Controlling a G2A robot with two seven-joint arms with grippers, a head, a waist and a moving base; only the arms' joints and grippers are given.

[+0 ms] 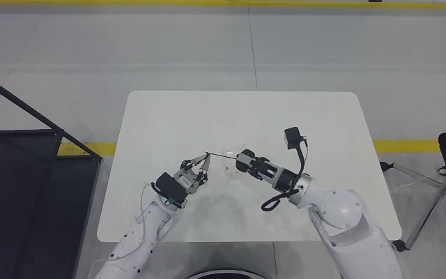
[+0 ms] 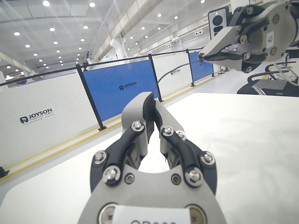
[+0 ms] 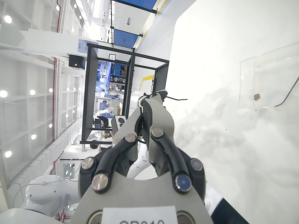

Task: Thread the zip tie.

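Left gripper point(image 2: 153, 99) and right gripper point(image 3: 150, 97) each pinch shut on one end of the zip tie point(image 1: 221, 154), which hangs stretched above the table point(image 1: 313, 125) middle. No loop visible, so threading looks not yet done.

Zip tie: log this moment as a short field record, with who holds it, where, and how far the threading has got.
zip tie: thin black strand, held above the table, spanning the two grippers
left gripper: jaws shut on one end, a short tip poking past
right gripper: jaws shut near the other end
table: white, beneath both arms
threading: no closed loop visible; not yet done
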